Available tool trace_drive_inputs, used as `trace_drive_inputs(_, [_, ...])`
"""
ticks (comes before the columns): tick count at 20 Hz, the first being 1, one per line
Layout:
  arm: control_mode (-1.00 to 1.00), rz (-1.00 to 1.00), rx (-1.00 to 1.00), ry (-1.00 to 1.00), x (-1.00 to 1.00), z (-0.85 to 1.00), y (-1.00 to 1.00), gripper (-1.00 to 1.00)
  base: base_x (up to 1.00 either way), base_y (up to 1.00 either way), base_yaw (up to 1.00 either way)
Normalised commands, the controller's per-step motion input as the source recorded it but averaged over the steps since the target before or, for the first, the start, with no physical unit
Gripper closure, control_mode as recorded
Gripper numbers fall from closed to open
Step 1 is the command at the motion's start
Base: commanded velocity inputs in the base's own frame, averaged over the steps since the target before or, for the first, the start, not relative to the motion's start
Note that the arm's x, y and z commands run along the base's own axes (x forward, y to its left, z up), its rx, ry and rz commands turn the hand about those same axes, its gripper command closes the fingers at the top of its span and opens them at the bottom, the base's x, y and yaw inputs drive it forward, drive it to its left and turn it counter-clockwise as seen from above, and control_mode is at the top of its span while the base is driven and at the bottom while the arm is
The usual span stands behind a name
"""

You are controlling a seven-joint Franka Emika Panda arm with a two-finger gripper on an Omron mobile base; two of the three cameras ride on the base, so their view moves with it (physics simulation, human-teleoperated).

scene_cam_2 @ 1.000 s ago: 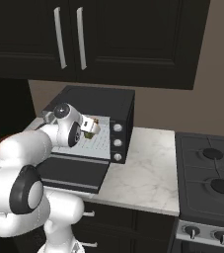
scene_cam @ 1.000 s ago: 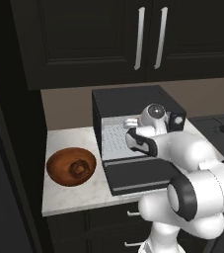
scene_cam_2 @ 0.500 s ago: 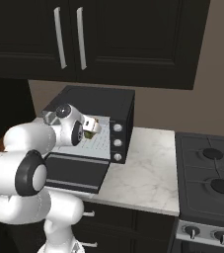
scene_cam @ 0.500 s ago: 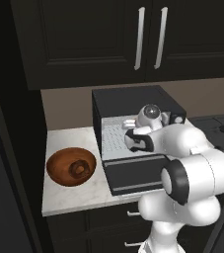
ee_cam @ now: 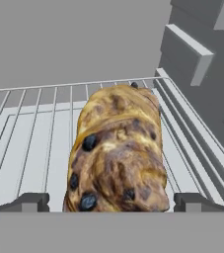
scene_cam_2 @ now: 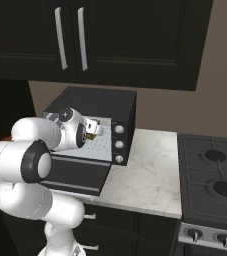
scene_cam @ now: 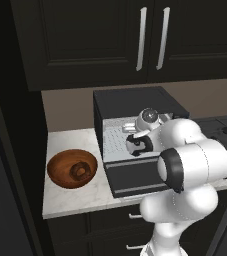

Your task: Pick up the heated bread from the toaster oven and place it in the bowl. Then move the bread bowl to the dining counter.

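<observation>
Pincer (ee_cam: 111, 202): reaching into the open toaster oven (scene_cam: 135, 112); tips wide apart, one at 8 o'clock and one at 4 o'clock of the hand view, either side of the loaf's near end; nothing gripped, no contact visible.
Heated bread (ee_cam: 117, 153): lying lengthwise on the wire rack (ee_cam: 29, 133), tan-yellow with dark crust patches and dark spots, running from between the tips toward 12 o'clock in the hand view.
Oven door (scene_cam: 135, 175): dropped down, flat, in front of the cavity.
Bowl (scene_cam: 71, 168): on the counter (scene_cam: 65, 200), at 9 o'clock of the oven in the left base view, apart from it.
Step (judged): bracketing the loaf ahead of closing; transfer to bowl and carry to dining counter not yet done.
Risk 1: closing on the rounded near end only; loaf could pivot or squirt forward deeper onto the rack.
Risk 2: descending further with tips spread; tips could catch between rack wires.
Risk 3: lifting steeply inside the cavity; wrist or loaf could strike the oven roof or the ledges on the side wall (ee_cam: 202, 59).
Risk 4: crust crumbling under hard squeeze; cannot tell firmness.
</observation>
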Motion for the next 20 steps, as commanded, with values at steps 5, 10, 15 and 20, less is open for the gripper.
trace_drive_inputs(5, [-1.00, 0.00, 0.00, 0.00, 0.04, 0.00, 0.00, 1.00, 0.00, 0.00, 0.00])
trace_drive_inputs(10, [-1.00, 0.00, 0.00, 0.00, 0.00, 0.00, 0.00, 1.00, 0.00, 0.00, 0.00])
trace_drive_inputs(15, [-1.00, 0.00, 0.00, 0.00, -0.29, 0.01, 0.01, 1.00, 0.00, 0.00, 0.00])
trace_drive_inputs(20, [-1.00, 0.03, 0.01, 0.00, -0.97, 0.32, 0.14, 1.00, 0.00, 0.00, 0.00])
